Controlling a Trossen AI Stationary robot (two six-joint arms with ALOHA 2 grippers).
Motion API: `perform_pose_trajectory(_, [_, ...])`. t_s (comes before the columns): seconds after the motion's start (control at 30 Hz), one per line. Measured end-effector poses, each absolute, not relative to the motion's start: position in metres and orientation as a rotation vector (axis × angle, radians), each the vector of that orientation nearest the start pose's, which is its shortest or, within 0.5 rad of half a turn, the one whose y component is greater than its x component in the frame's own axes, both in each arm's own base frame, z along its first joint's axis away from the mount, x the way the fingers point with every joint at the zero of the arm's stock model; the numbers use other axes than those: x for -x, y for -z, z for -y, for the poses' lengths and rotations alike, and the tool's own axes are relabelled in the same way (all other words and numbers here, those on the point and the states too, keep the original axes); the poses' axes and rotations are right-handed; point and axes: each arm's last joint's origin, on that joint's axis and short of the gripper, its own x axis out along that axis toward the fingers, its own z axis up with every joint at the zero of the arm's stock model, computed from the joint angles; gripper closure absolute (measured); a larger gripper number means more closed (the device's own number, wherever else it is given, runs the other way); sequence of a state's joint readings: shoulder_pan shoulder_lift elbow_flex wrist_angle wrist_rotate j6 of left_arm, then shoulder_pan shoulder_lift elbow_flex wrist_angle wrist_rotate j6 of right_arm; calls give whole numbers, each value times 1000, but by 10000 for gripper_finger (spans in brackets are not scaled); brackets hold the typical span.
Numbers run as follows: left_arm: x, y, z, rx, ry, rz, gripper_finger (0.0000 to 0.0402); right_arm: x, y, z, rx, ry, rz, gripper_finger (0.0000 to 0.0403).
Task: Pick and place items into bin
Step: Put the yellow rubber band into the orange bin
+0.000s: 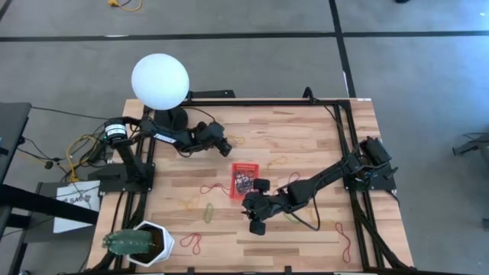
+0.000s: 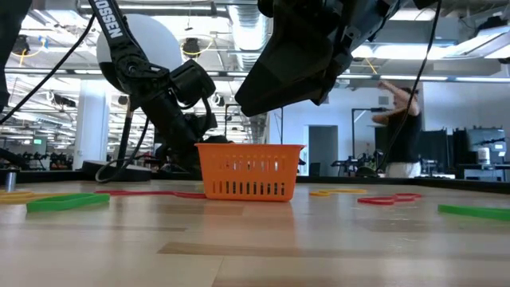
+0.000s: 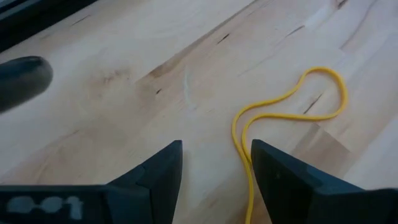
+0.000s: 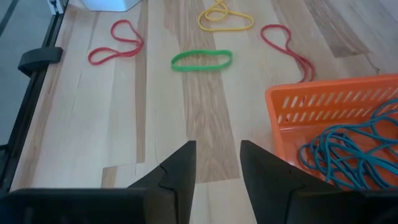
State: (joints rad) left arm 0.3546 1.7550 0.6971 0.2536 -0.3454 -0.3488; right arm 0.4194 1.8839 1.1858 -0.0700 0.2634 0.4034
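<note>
The wooden tabletop [image 1: 306, 137] carries both dark arms. The right arm stretches from its base at the right edge in a long low diagonal toward the middle, its wrist turned so the right gripper [image 1: 258, 206] sits just beside the near side of the bin. In its wrist view the right gripper [image 4: 216, 165] has its fingers spread apart with nothing between them, hanging over bare wood next to the bin's corner. The left arm is folded near the back left, its forearm reaching toward the centre, with the left gripper [image 1: 223, 146] low over the boards. The left gripper [image 3: 214, 168] is also parted and empty, and a yellow band [image 3: 292, 106] lies on the wood just ahead of one finger.

A white hexagonal plant pot [image 1: 157, 243] stands at the front left corner.

The bin [image 1: 245, 180], a small red mesh basket, rests upright near the tabletop's centre, with tangled dark bands [image 4: 351, 152] inside it.

Loose on the wood near the bin lie a green band [image 4: 201, 60], a red band [image 4: 115, 42] and another yellow band [image 4: 225, 18].
</note>
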Motion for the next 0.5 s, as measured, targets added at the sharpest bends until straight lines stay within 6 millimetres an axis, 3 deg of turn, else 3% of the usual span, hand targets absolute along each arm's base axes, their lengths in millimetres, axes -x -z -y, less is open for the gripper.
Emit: perform_pose_trajectory(0.5, [-285,-111,-114,328,-793,-686,219,-365,-177,-154,-128,0,-737,284])
